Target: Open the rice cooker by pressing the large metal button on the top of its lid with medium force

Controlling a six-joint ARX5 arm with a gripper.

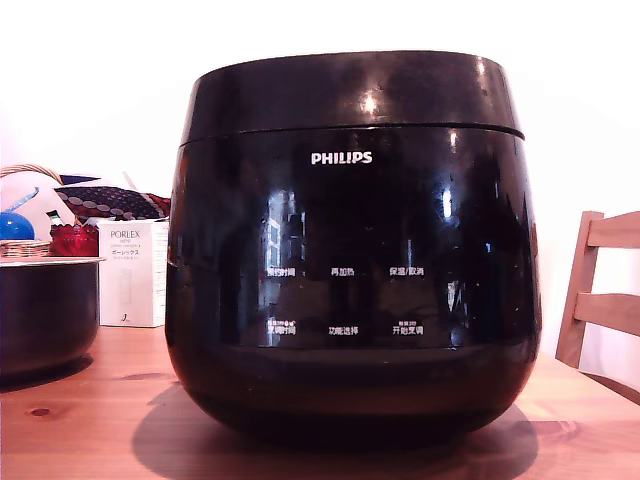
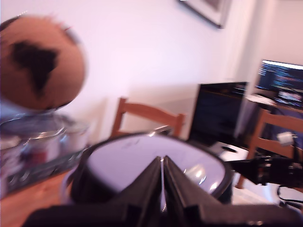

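Note:
The glossy black rice cooker [image 1: 350, 260] with a white PHILIPS logo fills the middle of the exterior view, standing on a wooden table [image 1: 90, 420]. Its lid [image 1: 350, 95] is down and closed. No gripper shows in the exterior view. In the blurred wrist view my gripper [image 2: 162, 163] is shut, its two dark fingers pressed together with nothing between them, hovering over the round reflective lid [image 2: 118, 161]. A pale shiny spot, likely the metal button [image 2: 196, 172], lies on the lid just beside the fingertips. I cannot tell whether the fingers touch the lid.
On the exterior view's left are a dark metal pot [image 1: 45, 310], a white PORLEX box [image 1: 133, 270] and a basket of items [image 1: 30, 245]. A wooden chair [image 1: 600, 290] stands on the right. The wrist view shows another chair [image 2: 147, 116], a dark monitor [image 2: 220, 113] and a brown globe [image 2: 42, 61].

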